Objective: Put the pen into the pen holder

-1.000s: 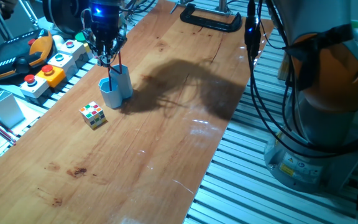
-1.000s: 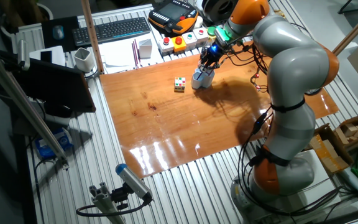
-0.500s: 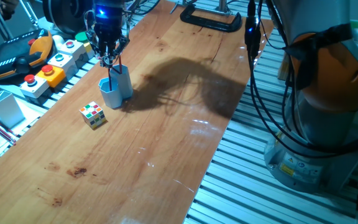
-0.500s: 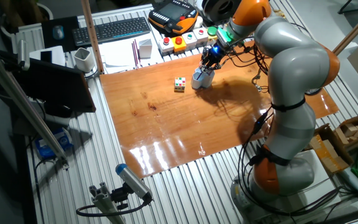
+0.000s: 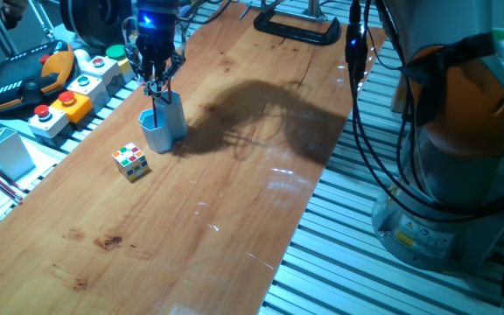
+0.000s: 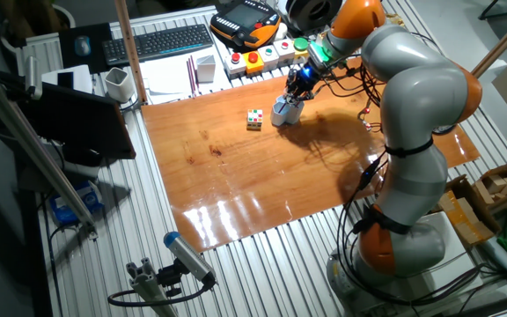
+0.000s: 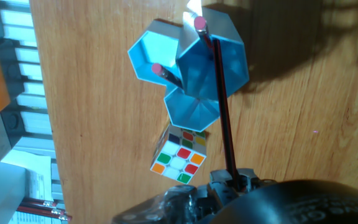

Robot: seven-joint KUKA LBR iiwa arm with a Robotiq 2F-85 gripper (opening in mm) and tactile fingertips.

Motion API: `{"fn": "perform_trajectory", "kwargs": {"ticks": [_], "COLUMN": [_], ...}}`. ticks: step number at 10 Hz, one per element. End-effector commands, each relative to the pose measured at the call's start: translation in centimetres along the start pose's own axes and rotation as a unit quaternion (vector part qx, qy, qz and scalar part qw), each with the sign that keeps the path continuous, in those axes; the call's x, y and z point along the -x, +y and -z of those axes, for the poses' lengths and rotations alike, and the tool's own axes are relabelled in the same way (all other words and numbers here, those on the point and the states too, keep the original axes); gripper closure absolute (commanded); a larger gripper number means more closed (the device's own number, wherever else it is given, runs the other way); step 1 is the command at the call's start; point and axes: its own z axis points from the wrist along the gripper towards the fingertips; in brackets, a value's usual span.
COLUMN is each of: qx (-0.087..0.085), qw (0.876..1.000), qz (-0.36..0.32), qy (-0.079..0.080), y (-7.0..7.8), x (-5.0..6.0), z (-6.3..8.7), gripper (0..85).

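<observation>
Hand (image 5: 156, 86) tilted above pen holder (image 5: 164, 122), gripping pen (image 7: 221, 112)

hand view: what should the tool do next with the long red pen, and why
Probably open the jaws and let the pen drop. It runs from the tool to the taller tube of the pen holder, and the fixed view shows the tool directly above that tube. The jaws are gripping it. A second pen leans in the shorter tube.
</observation>
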Motion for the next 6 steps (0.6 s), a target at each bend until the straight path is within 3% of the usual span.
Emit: {"fn": "perform_trajectory", "kwargs": {"ticks": [1, 6], "qx": [0.0, 0.002], "qw": [1.0, 1.0], "qz": [0.001, 0.003], "qy": [0.0, 0.001], "y": [-0.03, -0.13], "x": [0.09, 0.66], "z": [-0.05, -0.43], "gripper": [84.0, 84.0]}}
